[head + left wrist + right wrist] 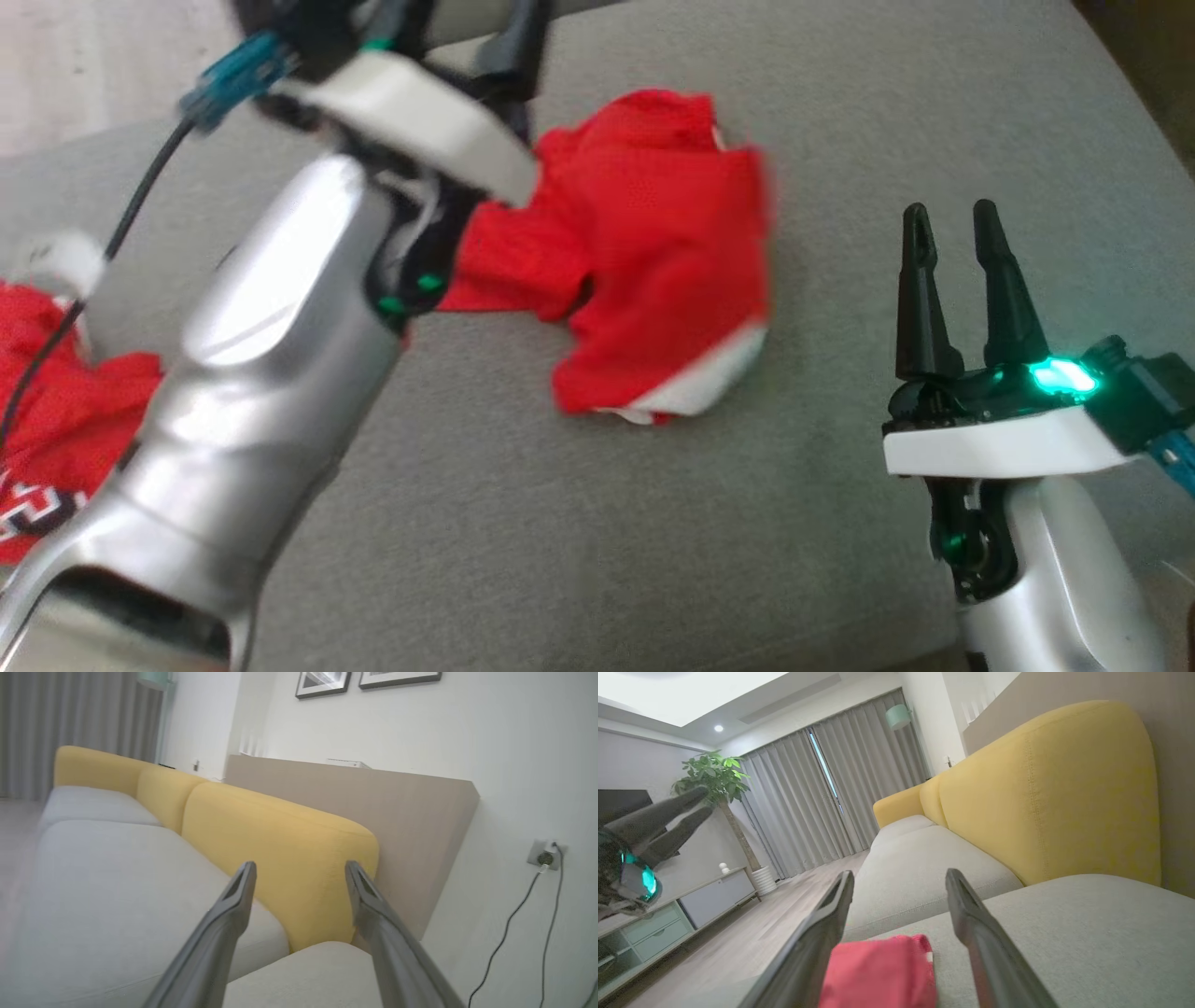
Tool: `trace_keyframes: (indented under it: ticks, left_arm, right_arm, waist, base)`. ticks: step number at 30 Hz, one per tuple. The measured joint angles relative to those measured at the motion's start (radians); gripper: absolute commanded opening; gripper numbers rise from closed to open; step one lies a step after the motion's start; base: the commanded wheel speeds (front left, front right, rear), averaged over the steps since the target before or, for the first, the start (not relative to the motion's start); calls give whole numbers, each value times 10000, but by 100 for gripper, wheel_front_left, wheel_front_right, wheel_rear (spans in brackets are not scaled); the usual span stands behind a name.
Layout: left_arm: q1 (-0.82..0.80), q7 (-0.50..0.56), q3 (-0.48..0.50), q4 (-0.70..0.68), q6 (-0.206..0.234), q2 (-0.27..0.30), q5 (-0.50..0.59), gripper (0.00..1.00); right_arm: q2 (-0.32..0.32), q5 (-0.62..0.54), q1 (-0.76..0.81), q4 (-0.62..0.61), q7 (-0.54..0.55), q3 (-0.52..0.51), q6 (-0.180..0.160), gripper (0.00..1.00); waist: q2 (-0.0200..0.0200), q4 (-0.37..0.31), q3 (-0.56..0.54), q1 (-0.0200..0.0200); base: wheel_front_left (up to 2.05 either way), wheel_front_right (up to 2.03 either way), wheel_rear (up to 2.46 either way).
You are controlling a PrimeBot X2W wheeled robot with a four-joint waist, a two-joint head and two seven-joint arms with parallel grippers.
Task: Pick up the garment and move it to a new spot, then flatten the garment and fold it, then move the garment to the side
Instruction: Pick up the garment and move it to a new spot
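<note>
The garment (pixel 644 261) is red mesh cloth with white trim, lying crumpled on the grey cushion (pixel 579 541). It also appears low between my right fingers as the garment (pixel 882 975). My left gripper (pixel 301 865) is open and holds nothing. It is raised over the garment's left side, its silver arm (pixel 280 373) covering part of the cloth. My right gripper (pixel 950 210) stands open to the right of the garment, apart from it, fingers pointing away. The right wrist view shows the right gripper (pixel 900 875) with nothing in it, and the left gripper (pixel 703 802) in the air.
More red cloth with white and black lettering (pixel 56 420) lies at the cushion's left edge, partly behind my left arm. A sofa with a yellow backrest (pixel 280 858) and grey seats (pixel 117 882) stands beyond. Wooden floor (pixel 738 933) and a low cabinet (pixel 668 924) lie to the left.
</note>
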Motion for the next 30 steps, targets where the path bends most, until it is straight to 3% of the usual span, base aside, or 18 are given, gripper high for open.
trace_keyframes:
  ticks: [9,14,22,25,30]
  left_arm:
    - [2815,-1703,178,157,127,1551,794,100]
    - [4896,-1881,353,-412,566,1854,1540,100]
    - [7655,-1894,1825,-1870,815,1361,2888,100]
    - [8467,-1894,2508,-2270,794,788,3340,100]
    - [9089,-1894,3352,-2548,382,107,4071,100]
  right_arm:
    - [6,-462,497,161,0,-449,0,100]
    - [10,-780,1013,313,0,-761,0,100]
    - [13,-951,1445,483,0,-917,0,100]
    - [15,-951,1610,520,0,-917,0,100]
    - [15,-951,1684,562,0,-928,0,100]
  waist:
    - [0,1123,-534,-1]
    - [0,1828,-906,-2]
    - [1,2440,-1444,-3]
    - [1,2533,-1595,-3]
    - [0,2593,-1609,-2]
  base:
    - [0,0,0]
    - [0,0,0]
    - [0,0,0]
    - [0,0,0]
    - [0,0,0]
